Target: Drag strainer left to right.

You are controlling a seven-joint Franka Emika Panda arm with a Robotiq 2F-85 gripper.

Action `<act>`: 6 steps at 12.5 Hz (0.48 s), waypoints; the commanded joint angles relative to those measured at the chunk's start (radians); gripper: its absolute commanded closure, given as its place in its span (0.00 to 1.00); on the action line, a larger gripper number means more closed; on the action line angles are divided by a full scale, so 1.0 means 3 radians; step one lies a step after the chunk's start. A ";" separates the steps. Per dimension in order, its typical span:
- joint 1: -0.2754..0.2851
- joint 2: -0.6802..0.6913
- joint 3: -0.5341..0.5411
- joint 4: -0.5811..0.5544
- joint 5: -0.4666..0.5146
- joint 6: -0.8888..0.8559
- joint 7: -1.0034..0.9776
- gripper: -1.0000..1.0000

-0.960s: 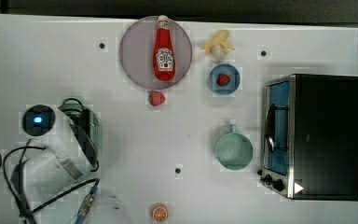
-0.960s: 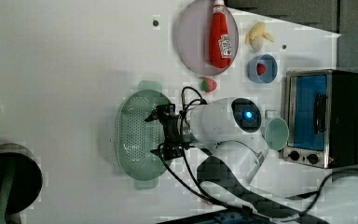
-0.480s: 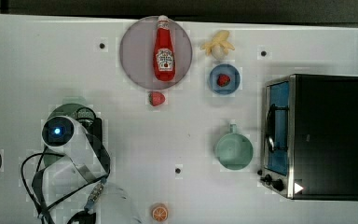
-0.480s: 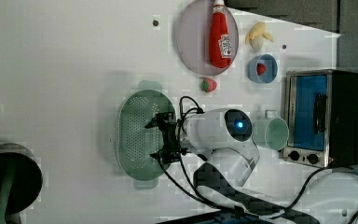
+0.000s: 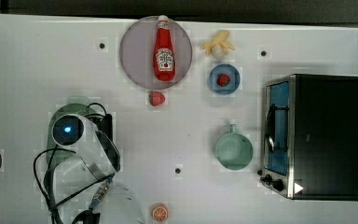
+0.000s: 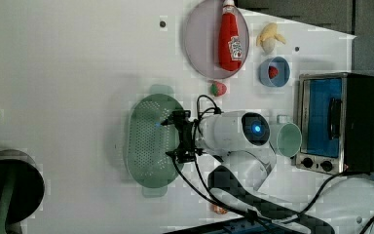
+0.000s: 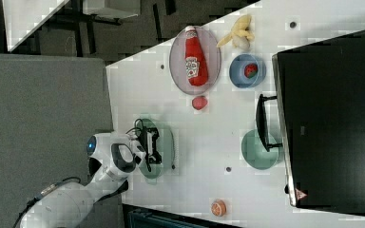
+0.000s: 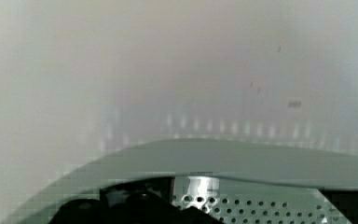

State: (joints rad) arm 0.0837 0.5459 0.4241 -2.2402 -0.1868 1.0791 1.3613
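Left view, left to right: strainer (image 6: 148, 139) sits on the table (image 6: 68, 63) toward its left end, long axis running up-down in the left view. Gripper (image 6: 175, 139) is lowered inside its right rim, fingers spread wide, holding nothing. Mug (image 6: 288, 139) and toaster oven (image 6: 336, 122) lie well off right, along the drag path.

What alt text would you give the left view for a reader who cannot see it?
A white robot arm's open claw reaches inside the right rim of a mint-green strainer on a white table. Behind the arm stand a teal mug and a toaster oven; a ketchup bottle lies on a plate.
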 commanded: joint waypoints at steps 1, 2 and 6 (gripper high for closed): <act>-0.0084 -0.0196 -0.0104 -0.0114 -0.0049 0.0027 0.0115 0.00; -0.0103 -0.0245 -0.0149 -0.0156 -0.0049 0.0026 0.0103 0.00; -0.0188 -0.0392 -0.0313 -0.0280 -0.0050 0.0016 -0.0153 0.00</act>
State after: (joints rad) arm 0.0589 0.4541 0.3562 -2.3184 -0.2034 1.0938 1.3438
